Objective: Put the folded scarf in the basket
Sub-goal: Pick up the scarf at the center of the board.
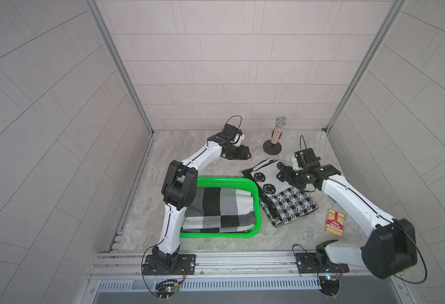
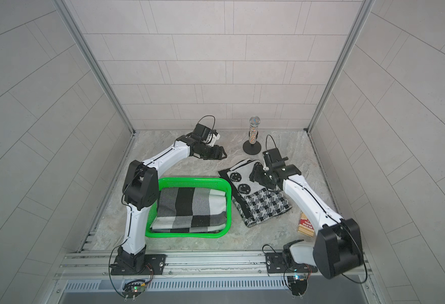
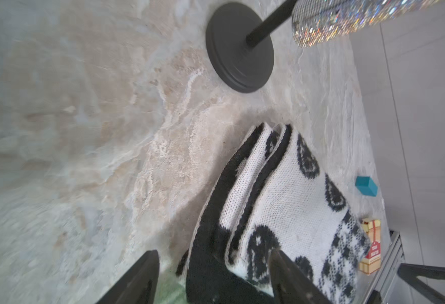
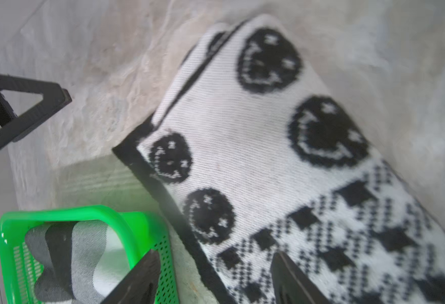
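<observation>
the green basket [image 1: 221, 180] sits on the desk [image 1: 189, 160] on the left side, by the left arm. a check scarf [image 1: 216, 208], grey, black & white, lies folded inside it & covers most of the floor.

the smiley scarf [image 1: 276, 196] isn't in the basket. it lies folded flat on the desk just to the right of it, w/ its black edge right by the basket's right rim; can't tell if they touch. it has black smiley faces at the far end & a black & white check bit at the near end.

the left hand [image 1: 245, 154] is past the far side of the basket, apart from the smiley scarf's far corner. its two fingers [image 3: 142, 276] are wide apart w/ nothing btw them.

the right hand [image 1: 281, 175] is over the far right part of the smiley scarf. its fingers [image 4: 139, 279] are wide apart too & hold nothing. can't tell if it touches the knit.

a glitter mic [image 1: 278, 133] stands up on a round black base at the back, near both hands. a red card box [image 1: 334, 221] lies on the desk to the right of the scarf's near end. a small teal block [image 3: 366, 185] sits on the desk, apart from the scarf.
</observation>
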### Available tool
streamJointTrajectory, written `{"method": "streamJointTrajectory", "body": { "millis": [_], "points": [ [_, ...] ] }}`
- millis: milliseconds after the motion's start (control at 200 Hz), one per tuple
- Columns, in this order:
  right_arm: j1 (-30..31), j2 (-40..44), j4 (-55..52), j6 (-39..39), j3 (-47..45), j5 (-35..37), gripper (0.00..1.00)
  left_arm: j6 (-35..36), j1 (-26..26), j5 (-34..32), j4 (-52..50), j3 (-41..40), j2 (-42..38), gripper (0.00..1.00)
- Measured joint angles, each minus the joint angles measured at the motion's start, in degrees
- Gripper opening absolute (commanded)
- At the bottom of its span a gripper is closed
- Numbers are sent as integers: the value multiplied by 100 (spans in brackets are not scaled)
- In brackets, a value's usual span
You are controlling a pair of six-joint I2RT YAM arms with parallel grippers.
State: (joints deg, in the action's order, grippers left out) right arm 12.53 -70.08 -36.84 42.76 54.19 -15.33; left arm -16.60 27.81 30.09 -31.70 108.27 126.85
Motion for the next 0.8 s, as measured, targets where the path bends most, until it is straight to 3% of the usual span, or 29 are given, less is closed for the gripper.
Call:
{"method": "streamJointTrajectory", "body": {
  "millis": [225, 520, 630, 800],
  "points": [
    [-522, 1784, -315, 949, -1397, 146, 80, 688, 369, 216, -348, 728, 1075, 79],
    [-518, 2249, -577, 1862, -2400, -208, 85, 1128, 627, 334, -662, 1554, 1672, 80],
    [-479, 2437, -726, 2072, -2441, -229, 88, 1272, 673, 302, -831, 1790, 1812, 77],
    [-455, 2546, -507, 2282, -2774, -271, 85, 1351, 691, 289, -901, 1836, 1849, 64]
  ]
}}
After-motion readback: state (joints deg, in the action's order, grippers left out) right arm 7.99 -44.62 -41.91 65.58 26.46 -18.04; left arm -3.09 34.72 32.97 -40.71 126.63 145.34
